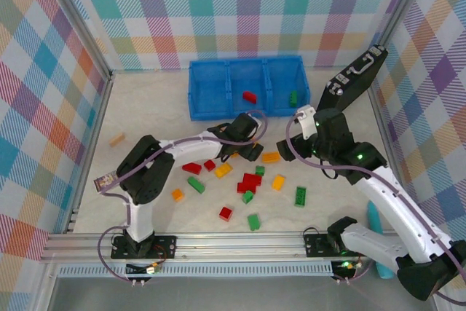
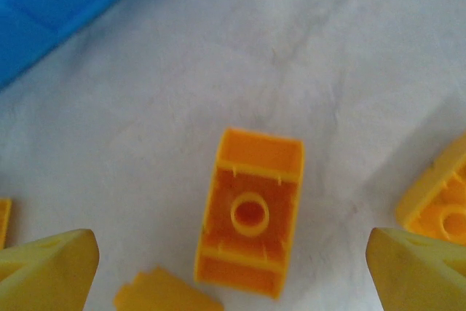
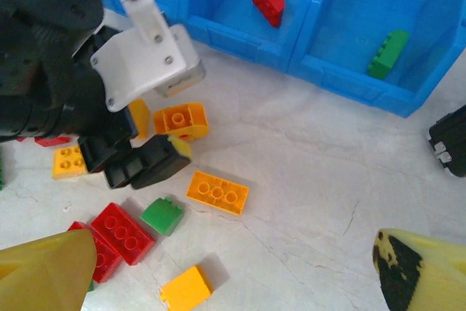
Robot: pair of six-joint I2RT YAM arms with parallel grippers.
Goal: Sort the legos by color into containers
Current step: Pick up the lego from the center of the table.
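Bare tabletop (image 3: pixel 328 180) before blue bin (image 3: pixel 349 84)

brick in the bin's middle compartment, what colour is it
It's red: the red brick shows best in the right wrist view.

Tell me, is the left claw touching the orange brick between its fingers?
Apart. The left wrist view shows bare table between the orange brick and each finger of the open left claw.
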